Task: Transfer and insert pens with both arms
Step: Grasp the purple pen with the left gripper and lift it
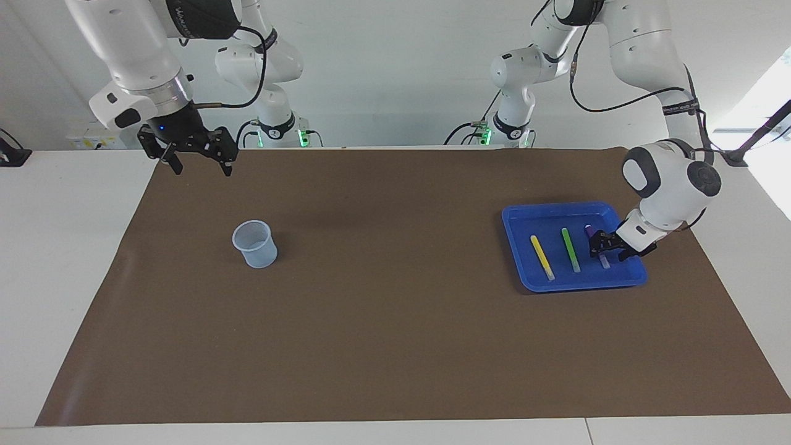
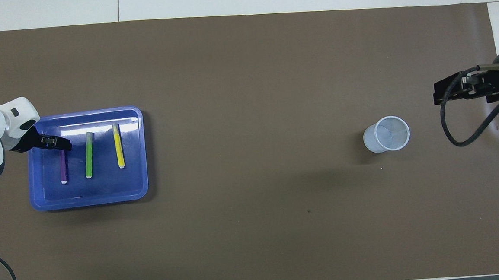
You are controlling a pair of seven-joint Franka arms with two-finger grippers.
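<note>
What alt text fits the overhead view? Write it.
The left end effector sits low over the purple pen in a blue tray beside green and yellow pens. A pale cup stands near the waiting right end effector.

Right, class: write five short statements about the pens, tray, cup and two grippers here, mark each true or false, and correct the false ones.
1. All three pens lie in the blue tray. True.
2. The green pen lies between the yellow pen and the purple pen. True.
3. A pen already stands in the cup. False: the cup holds no pen.
4. The left gripper is down at the yellow pen. False: it is at the purple pen.
5. The right gripper hangs over the tray. False: it waits, jaws open, at the right arm's end, the cup's end.
</note>
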